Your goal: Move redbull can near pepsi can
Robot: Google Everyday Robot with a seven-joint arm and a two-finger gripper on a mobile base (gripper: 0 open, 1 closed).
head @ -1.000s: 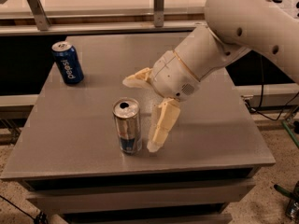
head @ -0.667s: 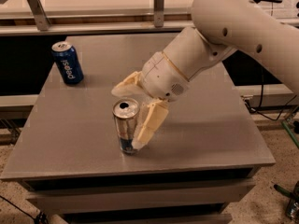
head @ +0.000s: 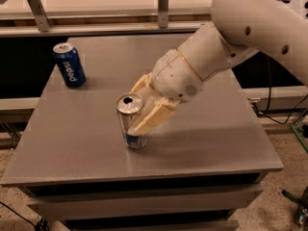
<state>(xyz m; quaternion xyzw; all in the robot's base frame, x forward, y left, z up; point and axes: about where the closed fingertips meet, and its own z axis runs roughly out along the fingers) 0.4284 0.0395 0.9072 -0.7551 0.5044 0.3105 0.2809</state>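
The redbull can (head: 129, 125), slim and silver with a blue mark low on its side, stands upright on the grey table (head: 216, 143) near the front middle. My gripper (head: 142, 104) reaches in from the right and straddles the can's upper part. One cream finger (head: 150, 118) lies against its right front side and the other finger (head: 140, 84) sits just behind it. The jaws stand apart with the can between them, and the can rests on the table. The pepsi can (head: 70, 65), dark blue with white lettering, stands upright at the table's back left.
The white arm (head: 250, 28) crosses above the table's right half. A light counter with metal rails (head: 162, 6) runs behind the table. Cables (head: 284, 114) and floor clutter lie to the right of the table.
My gripper has moved slightly left onto the redbull can, so its fingers now sit on either side of the can. The redbull can has moved back a little; the pepsi can has not moved.
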